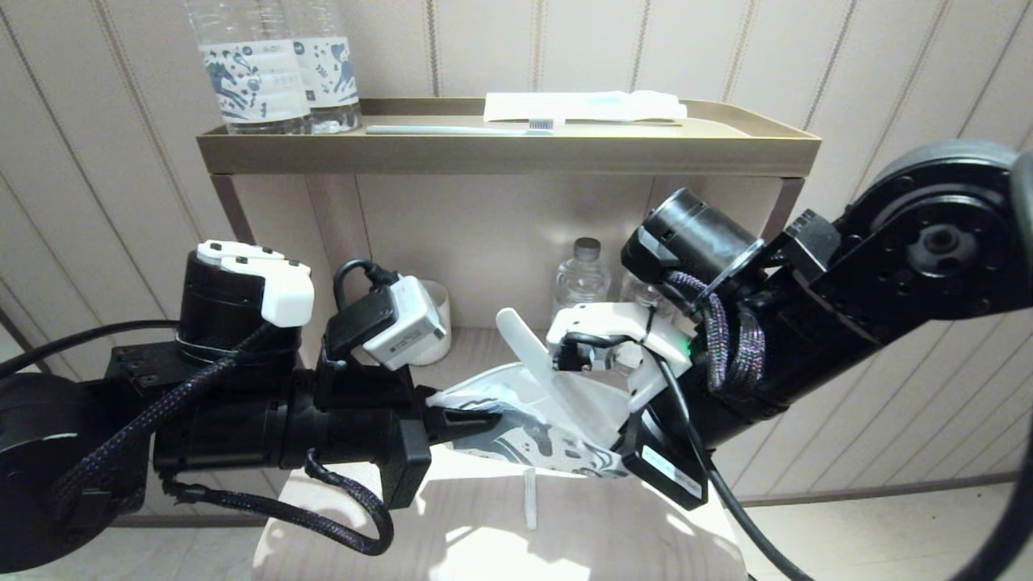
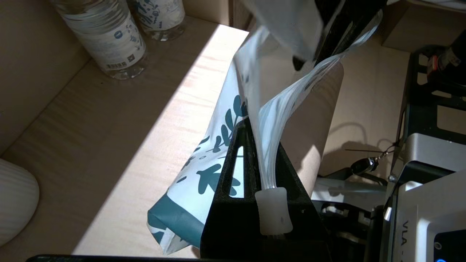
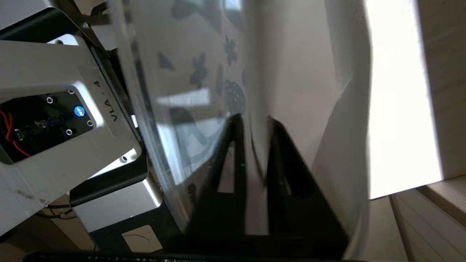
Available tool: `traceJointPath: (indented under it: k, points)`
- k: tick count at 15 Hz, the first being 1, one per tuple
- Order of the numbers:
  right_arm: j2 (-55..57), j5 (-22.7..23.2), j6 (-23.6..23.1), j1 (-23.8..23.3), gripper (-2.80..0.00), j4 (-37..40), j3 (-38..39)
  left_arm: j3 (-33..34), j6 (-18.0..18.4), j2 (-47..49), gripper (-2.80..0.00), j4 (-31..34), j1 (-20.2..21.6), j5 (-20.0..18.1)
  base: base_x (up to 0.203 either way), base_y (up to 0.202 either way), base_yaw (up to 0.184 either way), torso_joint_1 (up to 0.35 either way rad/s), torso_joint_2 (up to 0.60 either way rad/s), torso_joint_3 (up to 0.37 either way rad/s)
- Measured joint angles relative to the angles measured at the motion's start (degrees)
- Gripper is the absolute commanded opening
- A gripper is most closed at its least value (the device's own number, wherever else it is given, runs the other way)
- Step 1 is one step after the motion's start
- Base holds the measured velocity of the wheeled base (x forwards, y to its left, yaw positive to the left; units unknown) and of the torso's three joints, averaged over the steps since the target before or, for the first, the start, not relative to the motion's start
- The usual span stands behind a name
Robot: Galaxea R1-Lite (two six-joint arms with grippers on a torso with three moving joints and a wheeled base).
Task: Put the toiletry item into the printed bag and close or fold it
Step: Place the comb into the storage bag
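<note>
Here, the left gripper holds the printed bag (image 1: 533, 428) at centre frame.
White pouch, dark blue print; left gripper (image 1: 472, 424) pinches its zip edge, right gripper's (image 3: 253, 145) narrow jaws straddle the toiletry item.

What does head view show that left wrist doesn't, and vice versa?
Head view only: the top shelf with a toothbrush and a white packet, and the toiletry item standing up out of the printed bag beside the right gripper. Left wrist only: the zip strip pinched between the left gripper's shut fingers. Both: the bag held over the lower shelf, and water bottles.
</note>
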Motion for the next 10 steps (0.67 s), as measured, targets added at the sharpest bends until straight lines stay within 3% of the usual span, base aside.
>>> traceJointPath:
  k: [10]
  points:
    - [-2.30,0.05,0.03,-0.23,0.00,-0.04,-2.21,-0.01,-0.09,0.02,-2.80,-0.17,-0.02,-0.09,0.000,0.000,0.000,0.000,0.00,0.000]
